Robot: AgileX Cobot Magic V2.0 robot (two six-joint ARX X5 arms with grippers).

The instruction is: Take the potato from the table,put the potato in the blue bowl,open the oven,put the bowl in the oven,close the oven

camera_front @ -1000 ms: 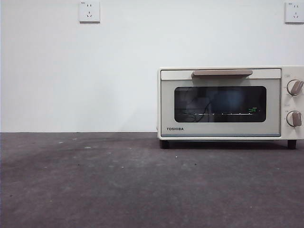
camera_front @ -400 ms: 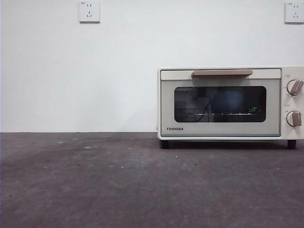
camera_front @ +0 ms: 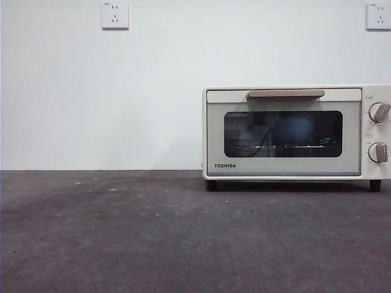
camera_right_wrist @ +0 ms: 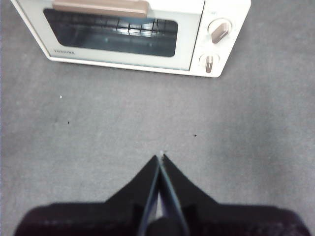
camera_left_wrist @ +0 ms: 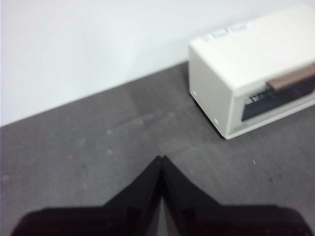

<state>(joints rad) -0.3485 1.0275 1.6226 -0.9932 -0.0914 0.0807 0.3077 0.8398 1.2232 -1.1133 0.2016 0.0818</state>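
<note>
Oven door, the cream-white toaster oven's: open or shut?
Shut: the cream-white toaster oven's glass door sits flush, tan bar handle up top.

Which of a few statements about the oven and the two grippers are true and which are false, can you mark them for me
1. The oven door is shut. True.
2. The left gripper holds a potato. False: its jaws are closed together on nothing, above the bare table.
3. The oven has two knobs beside its window. True.
4. The right gripper grips the oven's handle. False: it is shut and empty, over the table well in front of the oven.
5. A blue bowl stands on the table in front of the oven. False: no bowl shows there in any view.
</note>
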